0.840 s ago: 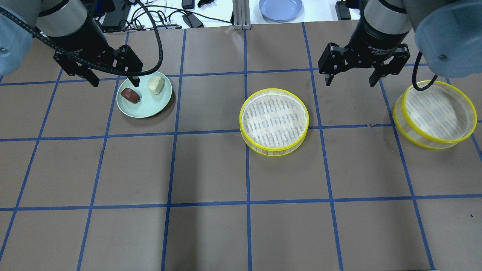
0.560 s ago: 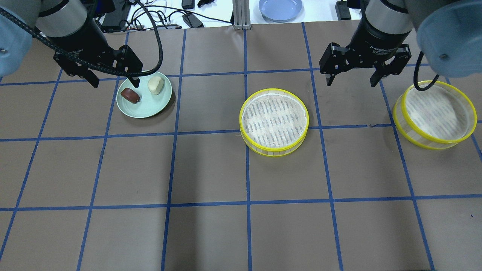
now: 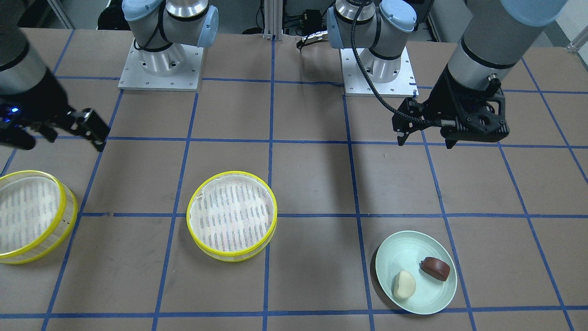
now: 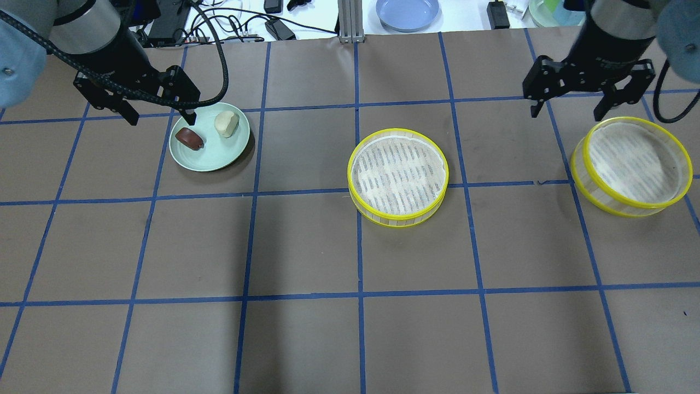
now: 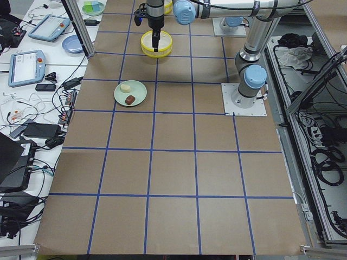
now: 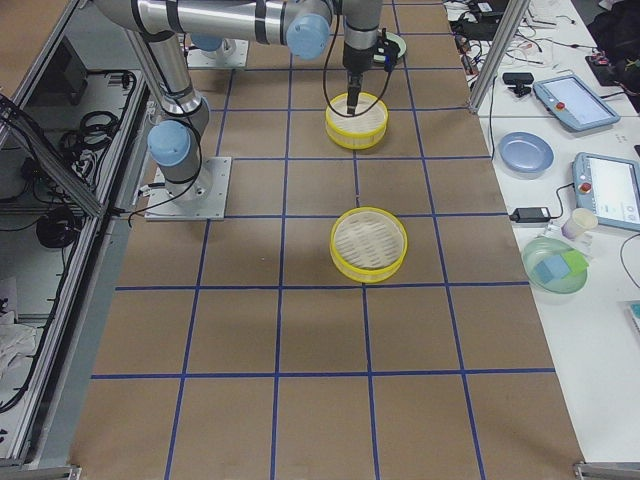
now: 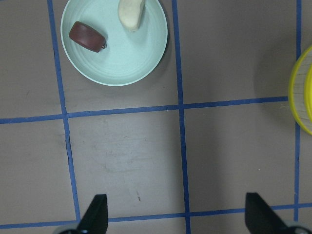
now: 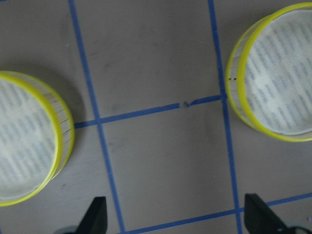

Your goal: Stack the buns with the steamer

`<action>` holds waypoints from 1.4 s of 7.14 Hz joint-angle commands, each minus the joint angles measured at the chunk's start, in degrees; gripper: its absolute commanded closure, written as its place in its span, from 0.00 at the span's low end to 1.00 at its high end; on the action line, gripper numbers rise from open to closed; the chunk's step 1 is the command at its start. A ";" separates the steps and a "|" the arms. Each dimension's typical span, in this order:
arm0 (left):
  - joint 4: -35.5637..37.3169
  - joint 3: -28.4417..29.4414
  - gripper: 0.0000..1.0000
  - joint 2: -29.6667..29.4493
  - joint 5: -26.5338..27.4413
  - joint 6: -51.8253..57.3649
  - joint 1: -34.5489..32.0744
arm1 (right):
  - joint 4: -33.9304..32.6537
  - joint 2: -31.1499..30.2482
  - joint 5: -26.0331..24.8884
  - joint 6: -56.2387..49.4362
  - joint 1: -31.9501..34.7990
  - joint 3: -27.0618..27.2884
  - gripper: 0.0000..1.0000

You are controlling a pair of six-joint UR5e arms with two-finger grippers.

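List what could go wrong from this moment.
1. The brown bun and cream bun lie close together on the green plate. The wide-open left tool may nudge one while taking the other, or catch the plate's rim.
2. The open right tool hangs near the right tray. A finger landing on its yellow rim could tip or shove it, spoiling a later stack with the centre tray.

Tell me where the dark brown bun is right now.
Overhead view, left side: the dark brown bun lies on the pale green plate beside the cream bun, near the left tool.
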 commanded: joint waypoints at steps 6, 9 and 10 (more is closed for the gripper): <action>35.25 -5.26 0.02 -19.78 -5.34 18.65 2.41 | -25.74 23.16 -4.78 -30.46 -22.61 -0.27 0.10; 39.64 -5.25 0.05 -26.02 -10.79 26.53 5.06 | -27.88 26.17 -2.67 -37.61 -24.73 -0.18 0.25; 40.01 -5.25 0.06 -27.69 -13.67 26.79 5.06 | -27.62 27.05 -3.46 -39.72 -24.91 -0.18 0.51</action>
